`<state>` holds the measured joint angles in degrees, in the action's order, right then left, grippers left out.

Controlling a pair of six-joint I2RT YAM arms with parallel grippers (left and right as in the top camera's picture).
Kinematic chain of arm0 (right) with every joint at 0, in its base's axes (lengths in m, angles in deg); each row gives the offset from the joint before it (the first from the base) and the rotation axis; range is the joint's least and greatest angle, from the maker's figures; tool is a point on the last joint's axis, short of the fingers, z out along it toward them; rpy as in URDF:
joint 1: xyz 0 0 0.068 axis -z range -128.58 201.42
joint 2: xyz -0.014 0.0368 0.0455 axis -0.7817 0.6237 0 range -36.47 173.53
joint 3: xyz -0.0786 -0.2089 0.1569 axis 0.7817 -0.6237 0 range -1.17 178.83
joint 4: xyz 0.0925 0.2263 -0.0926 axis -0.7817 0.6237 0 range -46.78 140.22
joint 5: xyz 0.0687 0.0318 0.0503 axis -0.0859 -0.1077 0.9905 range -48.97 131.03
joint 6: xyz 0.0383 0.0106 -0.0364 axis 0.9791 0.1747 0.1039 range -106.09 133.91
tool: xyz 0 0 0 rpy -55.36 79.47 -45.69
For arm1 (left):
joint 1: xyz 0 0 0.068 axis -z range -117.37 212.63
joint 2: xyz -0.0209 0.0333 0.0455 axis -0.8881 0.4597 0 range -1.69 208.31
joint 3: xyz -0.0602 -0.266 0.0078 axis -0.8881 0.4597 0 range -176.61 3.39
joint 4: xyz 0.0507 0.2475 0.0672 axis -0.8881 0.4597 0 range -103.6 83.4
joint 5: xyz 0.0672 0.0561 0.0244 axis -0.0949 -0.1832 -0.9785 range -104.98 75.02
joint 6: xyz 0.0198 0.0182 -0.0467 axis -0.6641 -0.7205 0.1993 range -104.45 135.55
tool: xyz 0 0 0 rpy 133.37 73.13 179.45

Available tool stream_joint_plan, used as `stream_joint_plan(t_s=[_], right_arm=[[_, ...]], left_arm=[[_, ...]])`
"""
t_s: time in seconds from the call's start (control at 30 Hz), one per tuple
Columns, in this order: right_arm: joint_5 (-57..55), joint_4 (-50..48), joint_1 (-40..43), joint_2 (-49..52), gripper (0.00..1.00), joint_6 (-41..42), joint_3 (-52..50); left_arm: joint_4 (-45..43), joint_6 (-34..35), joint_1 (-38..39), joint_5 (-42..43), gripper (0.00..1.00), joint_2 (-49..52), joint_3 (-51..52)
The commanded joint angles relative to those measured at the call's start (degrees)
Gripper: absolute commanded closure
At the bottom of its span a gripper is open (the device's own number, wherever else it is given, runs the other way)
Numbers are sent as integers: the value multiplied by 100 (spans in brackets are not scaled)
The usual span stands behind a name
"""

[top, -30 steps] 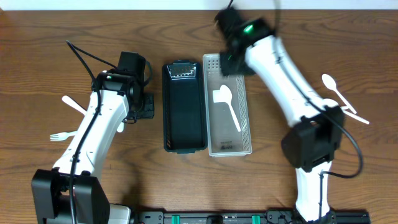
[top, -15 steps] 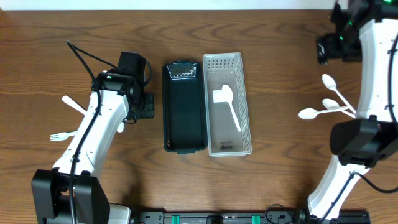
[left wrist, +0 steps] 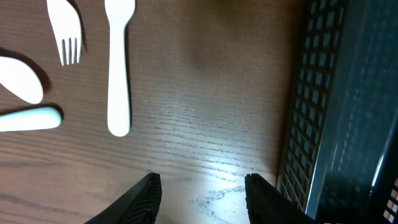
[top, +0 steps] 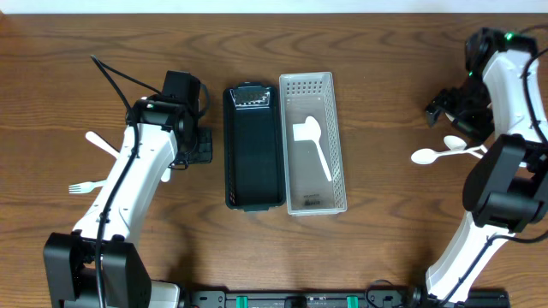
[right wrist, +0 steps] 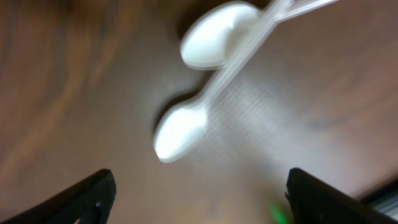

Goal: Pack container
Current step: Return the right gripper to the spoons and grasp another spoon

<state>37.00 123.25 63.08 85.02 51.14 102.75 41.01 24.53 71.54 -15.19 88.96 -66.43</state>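
Note:
A clear perforated container (top: 332, 103) stands mid-table with one white spoon (top: 311, 141) lying in it. A black container (top: 253, 147) lies alongside it on the left. My right gripper (top: 449, 115) is open and empty at the far right, just above two crossed white spoons (top: 438, 154). In the right wrist view these spoons (right wrist: 181, 129) lie ahead of the wide-spread jaws of the right gripper (right wrist: 199, 193). My left gripper (left wrist: 202, 193) is open over bare wood, with the black container's wall (left wrist: 311, 106) to its right.
White cutlery lies at the left: a fork (left wrist: 65, 25), a long handle (left wrist: 118, 68) and a spoon bowl (left wrist: 22, 81). In the overhead view a spoon (top: 103, 143) and a fork (top: 84, 186) lie beside the left arm.
My right arm has swung from over the clear container to the far right above the spoons, and its jaws have opened wider. The left arm has not moved.

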Motion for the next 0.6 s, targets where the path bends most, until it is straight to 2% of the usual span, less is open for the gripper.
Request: stream_joint_plan(t_s=[0.0,0.27,0.5,0.57], right_arm=[[105,-557,26,26,9,835,-487],[105,-1858,26,26,14,835,-1425],[107,-2393,33,26,15,837,-2031],[107,-2459,33,26,19,837,-2133]], left_arm=[[17,-31,17,-26,53,44,9],[120,-31,17,-26,53,44,9],[118,-31,17,-26,53,44,9],[118,-31,17,-26,53,44,9]])
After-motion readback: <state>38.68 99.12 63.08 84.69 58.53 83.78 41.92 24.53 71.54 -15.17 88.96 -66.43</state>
